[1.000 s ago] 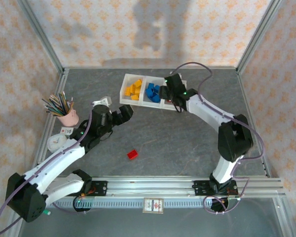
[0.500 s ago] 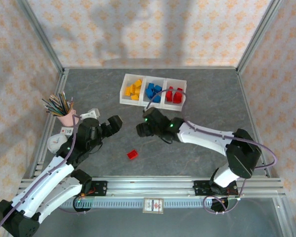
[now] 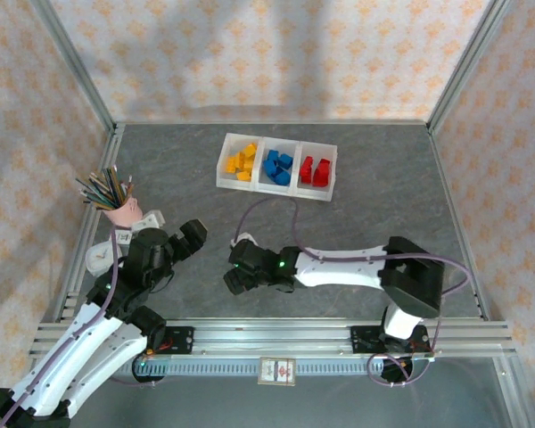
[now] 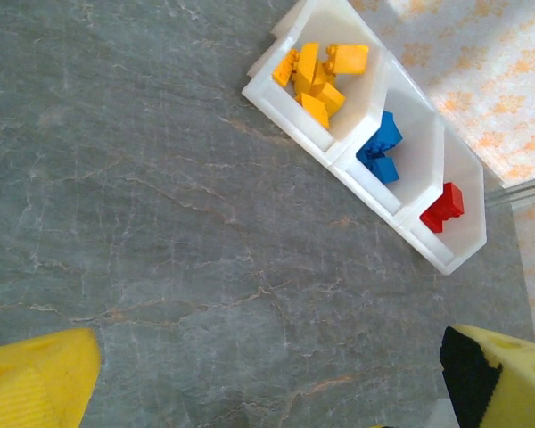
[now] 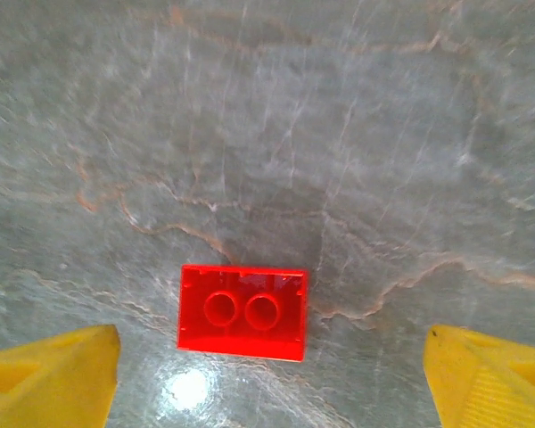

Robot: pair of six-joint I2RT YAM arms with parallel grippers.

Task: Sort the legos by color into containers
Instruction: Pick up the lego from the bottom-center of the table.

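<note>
Nearly done: seen from overhead, the white three-compartment tray (image 3: 276,192) sits toward the far edge of the desk (image 3: 383,214). It holds yellow-orange legos (image 3: 241,162) in the left cell, blue legos (image 3: 276,167) in the middle and red legos (image 3: 315,169) on the right, with no colours visibly mixed. The right claw (image 3: 236,278) reaches low toward the near edge, left of centre. The left claw (image 3: 189,242) hangs spread and empty toward the left edge, not far from a pink cup of pencils (image 3: 123,212).

From the left wrist, that claw's jaws stand wide apart with nothing between them. The tray lies well ahead across bare grey desk, each colour in its own cell.

From the right wrist, one loose red brick (image 5: 242,312) lies flat on the desk, two round rings showing on its upper face. It sits between the wide-spread jaws and touches neither. It looks to be the last piece outside the tray, since no other stray brick is visible on the desk. By this reading, what is left is to close on it, carry it to the far edge and drop it in the right-hand, red cell.
</note>
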